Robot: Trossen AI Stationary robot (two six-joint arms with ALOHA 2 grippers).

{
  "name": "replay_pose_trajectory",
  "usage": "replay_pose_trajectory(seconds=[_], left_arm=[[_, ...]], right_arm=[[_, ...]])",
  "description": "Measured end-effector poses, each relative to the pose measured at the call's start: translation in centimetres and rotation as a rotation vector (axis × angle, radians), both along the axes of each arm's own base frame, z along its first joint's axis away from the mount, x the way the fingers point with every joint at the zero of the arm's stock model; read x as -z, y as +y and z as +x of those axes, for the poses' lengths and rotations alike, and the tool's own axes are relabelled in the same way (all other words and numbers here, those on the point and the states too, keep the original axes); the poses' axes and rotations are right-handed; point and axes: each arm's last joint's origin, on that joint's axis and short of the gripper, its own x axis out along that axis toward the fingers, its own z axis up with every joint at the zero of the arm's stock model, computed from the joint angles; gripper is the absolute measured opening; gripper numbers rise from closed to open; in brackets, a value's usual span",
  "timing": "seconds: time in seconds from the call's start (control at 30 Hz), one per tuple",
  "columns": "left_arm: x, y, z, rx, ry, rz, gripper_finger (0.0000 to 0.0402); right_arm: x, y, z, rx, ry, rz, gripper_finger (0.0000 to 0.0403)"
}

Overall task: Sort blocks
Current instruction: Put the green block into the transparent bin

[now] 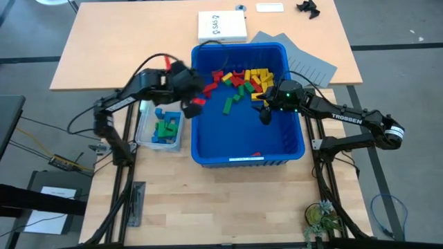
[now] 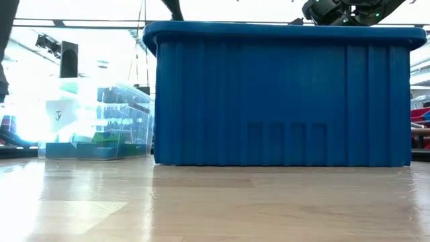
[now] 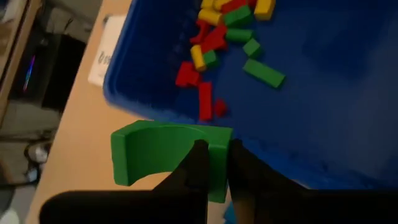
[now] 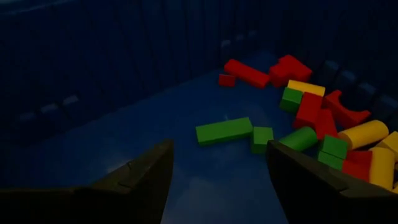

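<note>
Pinching arched green block (image 3: 165, 152) (smooth plastic)

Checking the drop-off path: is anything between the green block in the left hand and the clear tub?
Nothing visible. The left hand holds the green arch block just outside the blue bin's left wall, beside the clear tub, whose top is open.

The bin (image 1: 208, 149) is solid bright blue. The blocks (image 1: 243, 81) heaped inside it are red, yellow and green. The left tool (image 3: 214, 165) is dark, pinching a plain green arch block (image 3: 161, 149). Beside that tool, the clear tub (image 1: 147, 133) holds blue and green pieces. The counter (image 1: 173, 207) is pale wood.
</note>
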Motion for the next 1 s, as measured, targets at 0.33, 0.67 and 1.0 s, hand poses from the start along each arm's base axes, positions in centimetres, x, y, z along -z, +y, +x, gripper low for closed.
replay_pose_trajectory(seconds=[0.33, 0.67, 1.0], left_arm=[[5.1, -2.0, -6.8, -0.168, -0.166, -0.087, 0.0041], [11.0, -2.8, -10.4, -0.302, -0.161, -0.282, 0.0041], [15.5, -2.4, -10.5, -0.446, -0.124, -0.335, 0.0116]], right_arm=[[0.0, 0.0, 0.0, 0.006, -0.012, 0.021, 0.0254], [0.0, 0.0, 0.0, 0.011, -0.02, 0.029, 0.0254], [0.0, 0.0, 0.0, 0.015, -0.023, 0.036, 0.0254]])
